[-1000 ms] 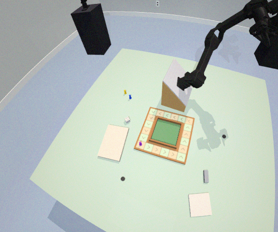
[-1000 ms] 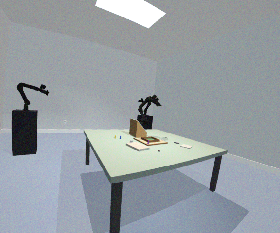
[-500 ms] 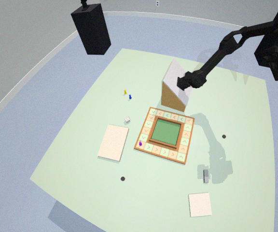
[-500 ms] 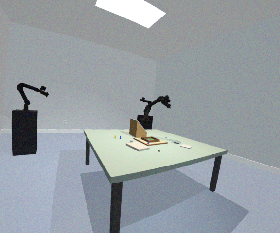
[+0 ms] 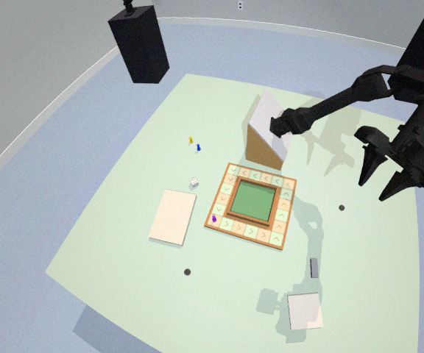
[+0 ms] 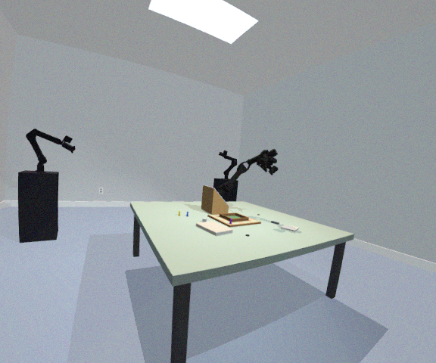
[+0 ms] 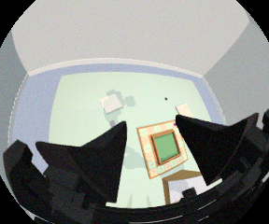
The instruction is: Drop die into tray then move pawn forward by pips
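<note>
Now the gripper [image 5: 379, 181] hangs high right of the board [image 5: 251, 204], fingers apart, grasping nothing. Better to cross left and descend straight over the die [image 5: 193, 181], jaws straddling it squarely.

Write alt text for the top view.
The black arm's open hand hangs high over the table's right side, holding nothing. Below, the board carries a purple pawn on its near-left corner; a white die lies left of it.

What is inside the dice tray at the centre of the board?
The dice tray shows only its green floor; nothing lies in it. The die sits on the table beside the board. No part of the tray is covered.
</note>
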Available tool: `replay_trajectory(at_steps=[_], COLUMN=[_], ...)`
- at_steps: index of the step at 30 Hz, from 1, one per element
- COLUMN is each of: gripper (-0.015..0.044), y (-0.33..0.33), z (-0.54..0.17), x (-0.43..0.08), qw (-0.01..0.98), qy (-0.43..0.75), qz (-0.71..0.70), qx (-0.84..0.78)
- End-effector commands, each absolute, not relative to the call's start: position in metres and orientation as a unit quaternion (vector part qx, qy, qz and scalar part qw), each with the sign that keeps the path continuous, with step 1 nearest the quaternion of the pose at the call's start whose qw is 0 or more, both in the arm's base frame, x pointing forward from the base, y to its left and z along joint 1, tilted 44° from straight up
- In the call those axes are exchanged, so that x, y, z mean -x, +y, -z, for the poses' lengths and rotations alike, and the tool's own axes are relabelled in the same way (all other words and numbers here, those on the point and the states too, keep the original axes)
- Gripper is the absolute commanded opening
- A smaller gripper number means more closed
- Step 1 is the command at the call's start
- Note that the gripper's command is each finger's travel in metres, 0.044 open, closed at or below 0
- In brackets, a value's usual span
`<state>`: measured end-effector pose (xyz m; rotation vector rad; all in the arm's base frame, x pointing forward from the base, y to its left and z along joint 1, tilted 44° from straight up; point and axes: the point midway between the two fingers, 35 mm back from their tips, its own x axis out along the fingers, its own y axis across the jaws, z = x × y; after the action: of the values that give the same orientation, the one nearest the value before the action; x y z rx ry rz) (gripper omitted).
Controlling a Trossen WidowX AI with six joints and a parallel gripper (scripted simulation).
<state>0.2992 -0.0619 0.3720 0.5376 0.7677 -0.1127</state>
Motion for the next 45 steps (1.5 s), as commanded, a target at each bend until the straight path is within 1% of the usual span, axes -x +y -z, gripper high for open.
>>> replay_trajectory(at_steps=[1,5,10,17,21,26,34,37,45], gripper=[0.0275,0.0275,0.0275,0.0275,0.0275,0.0275,0.0275,0.0275,0.0275], y=[-0.097,-0.121,-0.161,-0.21,-0.229,-0.238,-0.216,-0.208,-0.205], z=[-0.323,-0.293,-0.232,-0.117,-0.045,0.043,0.169,0.189,0.191], x=[-0.33,-0.342,-0.357,-0.363,-0.35,-0.32,-0.26,-0.251,-0.245], qw=[0.863,0.848,0.815,0.751,0.709,0.654,0.565,0.549,0.549], qy=[0.42,0.445,0.49,0.555,0.587,0.616,0.64,0.637,0.637], qz=[0.075,0.088,0.1,0.097,0.09,0.073,0.034,0.028,0.028], qx=[-0.272,-0.275,-0.292,-0.344,-0.381,-0.433,-0.52,-0.541,-0.541])
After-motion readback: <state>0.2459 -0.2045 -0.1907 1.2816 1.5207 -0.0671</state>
